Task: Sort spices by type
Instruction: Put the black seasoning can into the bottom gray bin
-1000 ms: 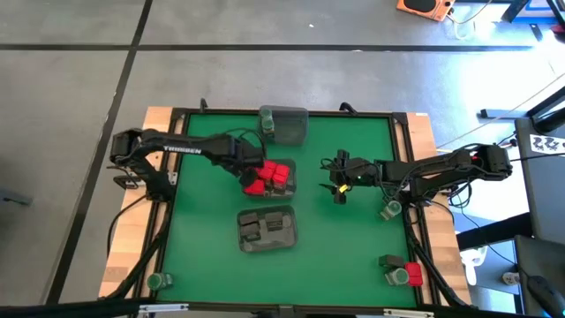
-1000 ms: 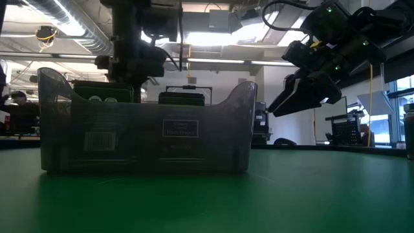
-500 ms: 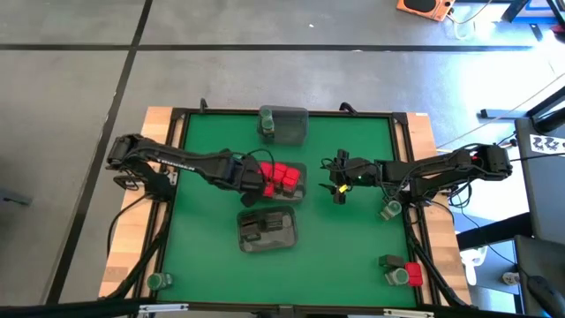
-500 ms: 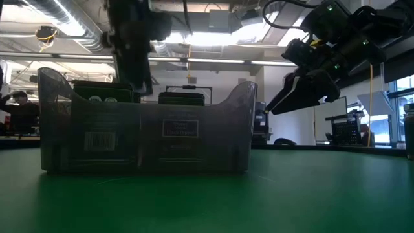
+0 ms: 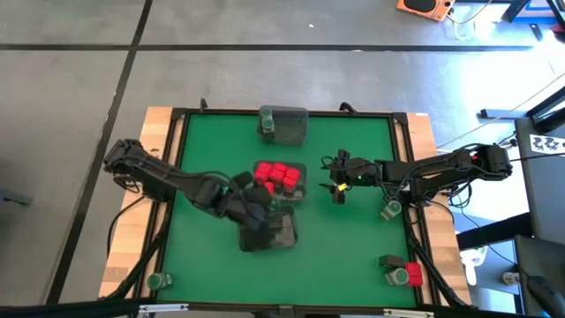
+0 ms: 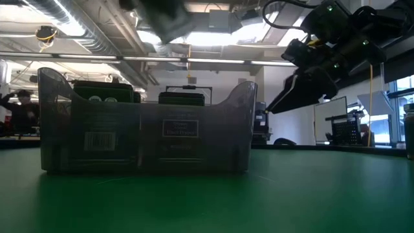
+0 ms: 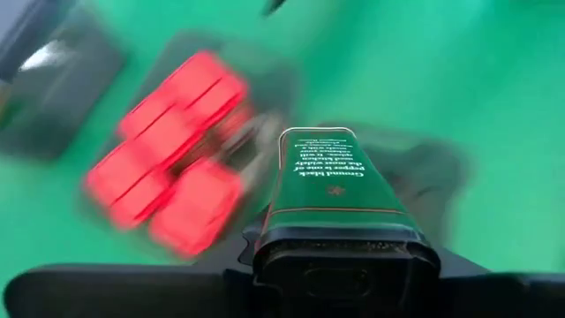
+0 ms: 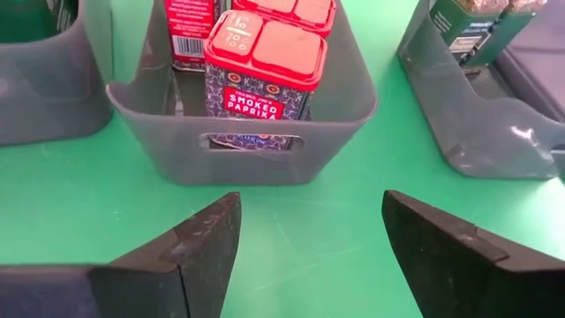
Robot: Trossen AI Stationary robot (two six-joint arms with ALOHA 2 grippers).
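Left pincer point(image 7: 340, 265) clamped on "Ground black pepper" tin point(image 7: 335, 190); right pincer point(image 8: 309, 243) apart before "SMOKED PAPRIKA" tin point(image 8: 263, 84).

A dark green pepper tin point(image 7: 340, 199) fills the lower centre of the frame, held between the left gripper point(image 7: 340, 278) fingers (its white label reads upside down). Blurred red tins point(image 7: 172, 150) sit at centre left in a grey tray.

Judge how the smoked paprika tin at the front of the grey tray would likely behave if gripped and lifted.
The smoked paprika tin looks rigid, with flat sides, so it probably grips firmly without deforming. Its square shape suggests it won't roll. Standing tall and narrow in the grey tray, it may tip if nudged near its red lid.
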